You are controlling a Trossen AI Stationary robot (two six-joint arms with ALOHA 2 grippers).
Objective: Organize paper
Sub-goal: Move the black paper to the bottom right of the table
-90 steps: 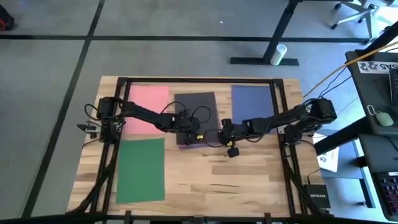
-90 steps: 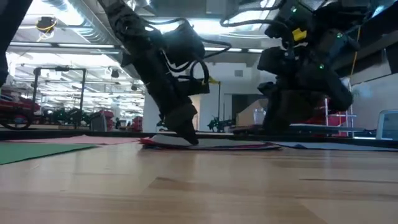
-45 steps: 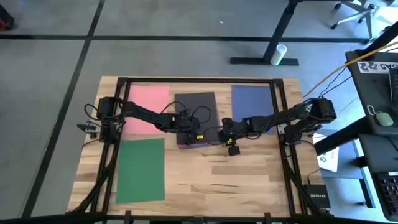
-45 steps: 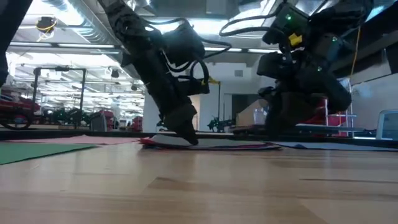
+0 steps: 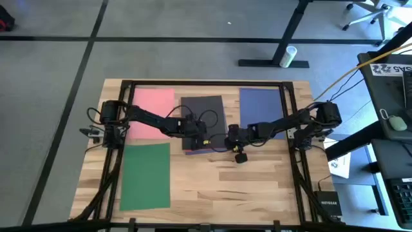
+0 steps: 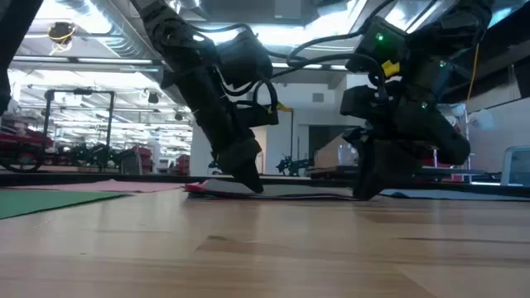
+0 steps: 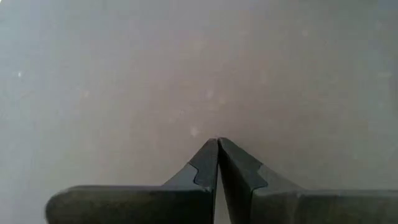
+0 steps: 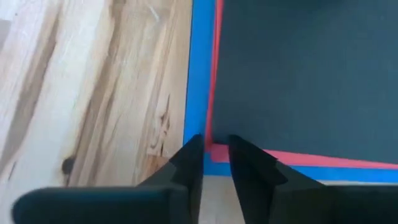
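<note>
Left gripper (image 5: 193, 139) presses its shut fingers onto the dark sheet (image 5: 203, 111) topping the mid-bench stack, probably pinning it. Right gripper (image 8: 214, 152), fingers slightly spread, noses the stack's corner to square the red sheet (image 8: 212, 93) and blue sheet (image 8: 198, 74).

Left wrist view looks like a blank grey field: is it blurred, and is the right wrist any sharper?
Left wrist view: only the flat dark grey sheet fills it, featureless beyond the left pincer. Right wrist view: wood grain and red sheet and blue sheet edges show clearly.
</note>
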